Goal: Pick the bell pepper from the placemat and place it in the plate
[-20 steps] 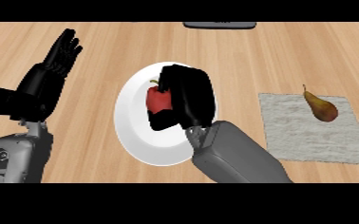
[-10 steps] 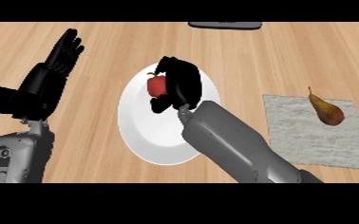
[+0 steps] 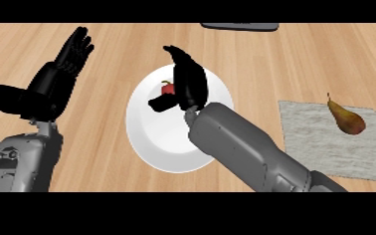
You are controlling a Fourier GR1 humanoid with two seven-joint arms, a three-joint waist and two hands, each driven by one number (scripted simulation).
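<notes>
The light wooden worktop [image 3: 294,55] carries everything. Over it the right hand [image 3: 189,82] hangs with fingers straight and spread from the thumb, clasping nothing. The red bell pepper [image 3: 167,87] lies in the white plate [image 3: 150,144], just beside the thumb. On withdrawal the thumb could likely nudge it and roll it off. One pepper, one plate, one grey placemat [image 3: 316,144], one pear [image 3: 346,120]; the left hand [image 3: 55,84] rests open at the left.

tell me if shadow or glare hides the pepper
Head view: the light is even, with no glare on the plate. The pepper is partly covered by the right hand, not by shadow, and only a red part shows left of the hand.
</notes>
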